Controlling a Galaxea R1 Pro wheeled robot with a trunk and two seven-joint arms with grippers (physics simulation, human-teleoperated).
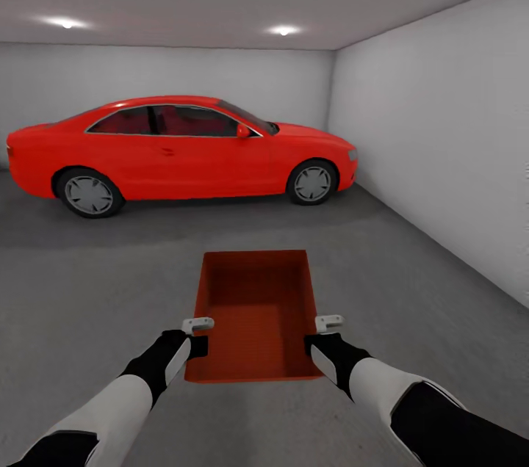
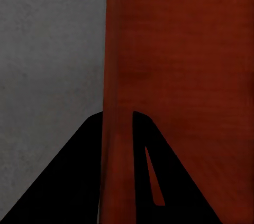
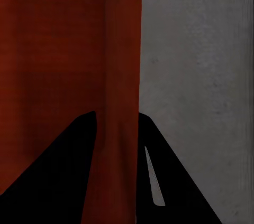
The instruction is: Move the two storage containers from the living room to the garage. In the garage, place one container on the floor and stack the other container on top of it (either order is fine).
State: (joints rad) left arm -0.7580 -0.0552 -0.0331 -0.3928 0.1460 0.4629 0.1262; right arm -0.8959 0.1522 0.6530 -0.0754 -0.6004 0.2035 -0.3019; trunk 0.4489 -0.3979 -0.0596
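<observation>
Orange-red rectangular open-topped plastic bin (image 1: pixel 253 313), plain low walls, ribbed bottom, carried above dark grey mottled concrete floor (image 1: pixel 88 291) facing glossy red car (image 1: pixel 184 155). Left gripper (image 1: pixel 197 335) clenched on left wall, right gripper (image 1: pixel 323 333) clenched on right wall.

The floor (image 1: pixel 95 283) was dark grey, mottled concrete, meeting pale walls (image 1: pixel 441 144) at 12 and 3 o'clock. A red car (image 1: pixel 184 155) stood on it at 11 o'clock, all visible wheels touching the surface.
</observation>
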